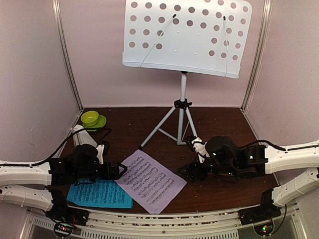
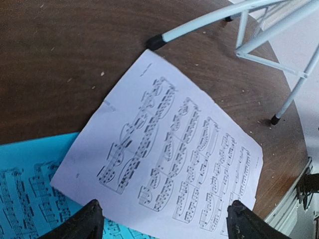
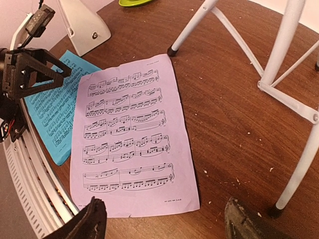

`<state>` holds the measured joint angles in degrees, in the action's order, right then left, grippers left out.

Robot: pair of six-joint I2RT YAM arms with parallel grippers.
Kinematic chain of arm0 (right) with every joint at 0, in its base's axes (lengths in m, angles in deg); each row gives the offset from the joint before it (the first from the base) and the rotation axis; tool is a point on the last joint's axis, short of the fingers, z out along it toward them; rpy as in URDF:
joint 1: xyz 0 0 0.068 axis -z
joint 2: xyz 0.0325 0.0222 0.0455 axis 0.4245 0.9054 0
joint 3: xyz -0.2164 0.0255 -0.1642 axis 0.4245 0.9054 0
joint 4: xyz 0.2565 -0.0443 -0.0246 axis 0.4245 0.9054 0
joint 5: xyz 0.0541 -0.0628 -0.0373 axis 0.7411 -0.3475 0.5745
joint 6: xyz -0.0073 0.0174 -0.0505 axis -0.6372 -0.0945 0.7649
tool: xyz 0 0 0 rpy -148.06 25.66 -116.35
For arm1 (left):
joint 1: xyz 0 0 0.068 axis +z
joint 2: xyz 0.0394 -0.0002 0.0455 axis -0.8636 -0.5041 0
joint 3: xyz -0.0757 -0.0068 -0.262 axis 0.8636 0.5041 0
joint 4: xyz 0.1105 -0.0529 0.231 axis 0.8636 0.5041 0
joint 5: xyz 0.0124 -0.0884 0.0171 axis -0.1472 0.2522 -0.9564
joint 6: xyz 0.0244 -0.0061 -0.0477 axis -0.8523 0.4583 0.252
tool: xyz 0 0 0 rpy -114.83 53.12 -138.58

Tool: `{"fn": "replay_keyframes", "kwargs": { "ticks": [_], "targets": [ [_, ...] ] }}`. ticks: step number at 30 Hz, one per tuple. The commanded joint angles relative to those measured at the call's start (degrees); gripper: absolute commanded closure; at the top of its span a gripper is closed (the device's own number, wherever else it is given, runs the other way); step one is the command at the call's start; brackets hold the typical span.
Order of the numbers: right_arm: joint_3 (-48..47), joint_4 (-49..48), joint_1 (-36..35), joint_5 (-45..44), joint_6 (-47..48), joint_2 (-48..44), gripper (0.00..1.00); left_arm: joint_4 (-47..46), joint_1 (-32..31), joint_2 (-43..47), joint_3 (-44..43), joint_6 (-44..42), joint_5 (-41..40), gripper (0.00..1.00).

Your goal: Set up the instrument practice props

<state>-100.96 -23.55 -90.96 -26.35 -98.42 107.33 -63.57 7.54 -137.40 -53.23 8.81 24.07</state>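
Observation:
The white perforated music stand [image 1: 187, 35] rises on its silver tripod [image 1: 182, 119] at the back centre, with nothing on its desk. A lilac sheet-music page [image 1: 151, 180] lies flat on the table, overlapping a cyan page [image 1: 99, 194] to its left. My left gripper [image 1: 122, 171] hovers open at the lilac page's left edge; in the left wrist view its jaws [image 2: 164, 224] straddle the lilac page [image 2: 164, 149] without touching it. My right gripper [image 3: 164, 221] is open, over the table at the lilac page's [image 3: 129, 134] near right corner. The white metronome [image 3: 82, 25] stands at far left.
A lime-green bowl on its saucer [image 1: 90, 118] sits in the back left corner. Tripod legs [image 3: 294, 164] splay over the table behind the lilac page. Pink walls close in three sides, and a metal rail [image 1: 164, 224] runs along the near edge.

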Motion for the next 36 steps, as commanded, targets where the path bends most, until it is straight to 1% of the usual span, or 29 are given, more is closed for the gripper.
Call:
{"fn": "replay_keyframes", "kwargs": {
  "ticks": [1,6,8,12,15,20,27,31,33,36],
  "targets": [
    [-3.6,-1.4,-1.6,-1.7,1.1,4.7,0.22,-2.4,0.2,4.1,4.7,14.2,-4.1,0.12],
    [-7.6,-0.4,-3.0,-2.1,2.5,11.0,0.35,-0.4,0.2,7.3,6.2,18.8,-6.0,0.12],
    [-8.7,0.0,-3.2,-2.5,2.5,13.0,0.37,-2.1,0.2,7.5,9.3,21.8,-5.9,0.12],
    [-10.9,1.4,-3.4,-3.6,2.4,17.0,0.43,-3.1,0.1,6.8,11.6,25.5,-5.3,0.12],
    [-12.6,2.7,-3.4,-4.0,2.3,20.1,0.45,-4.6,0.2,7.4,13.3,27.6,-5.8,0.13],
    [-14.2,3.4,-3.7,-4.7,2.2,24.5,0.49,-8.7,0.4,7.9,15.4,28.7,-6.3,0.13],
    [-15.3,4.3,-3.7,-4.8,2.0,29.2,0.51,-16.3,1.7,5.6,18.3,29.1,-4.6,0.16],
    [-16.1,4.8,-3.8,-4.2,2.1,31.4,0.54,-20.7,3.1,2.0,18.9,28.4,-2.4,0.17],
    [-16.3,4.8,-3.8,-3.7,2.2,32.3,0.57,-24.7,3.9,-0.8,19.6,28.5,-1.2,0.18],
    [-16.1,4.2,-3.8,-2.7,2.2,33.4,0.57,-27.4,4.7,-5.1,18.6,27.2,0.2,0.20]
  ]
}}
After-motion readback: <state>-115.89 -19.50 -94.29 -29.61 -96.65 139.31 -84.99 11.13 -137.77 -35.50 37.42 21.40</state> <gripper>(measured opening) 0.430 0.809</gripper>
